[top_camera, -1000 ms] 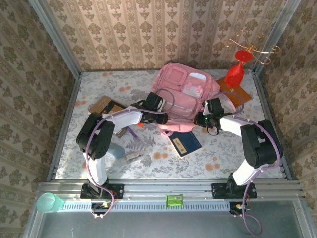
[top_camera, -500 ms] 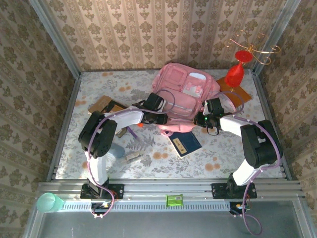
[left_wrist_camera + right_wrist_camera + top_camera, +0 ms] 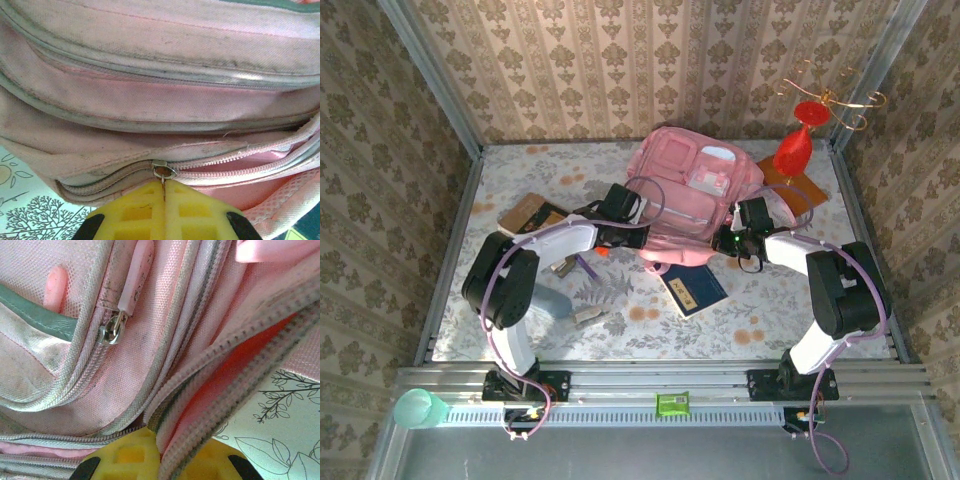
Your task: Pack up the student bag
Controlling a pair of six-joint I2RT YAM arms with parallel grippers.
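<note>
Pink fabric marks the bag (image 3: 695,185), which lies at the back middle of the table (image 3: 760,320), its pocketed front facing up and its near edge toward the arms. A blue book (image 3: 695,288) lies on the cloth just in front of it, between the two arms.

From its base at the near left, the left arm rises to an elbow folded out to the left, and its white forearm then reaches right and away to the bag's near-left side. The left gripper (image 3: 638,232) sits against the bag there. In the left wrist view its yellow pads (image 3: 145,212) are pressed together with no gap, clenched on the thin metal zip pull (image 3: 163,189) that hangs from a slider (image 3: 164,172) on the lowest zip. To the right of the slider the zip's teeth stand apart; to the left they are closed.

The right arm mirrors this pose, with its elbow out to the right and its forearm angled left and away to the bag's near-right corner, where the right gripper (image 3: 728,240) meets the fabric. In the right wrist view its pads (image 3: 125,457) are clamped on the bag's open zip edge (image 3: 210,390), which runs down between them. The opening gapes beside it, showing a reddish inside.
</note>
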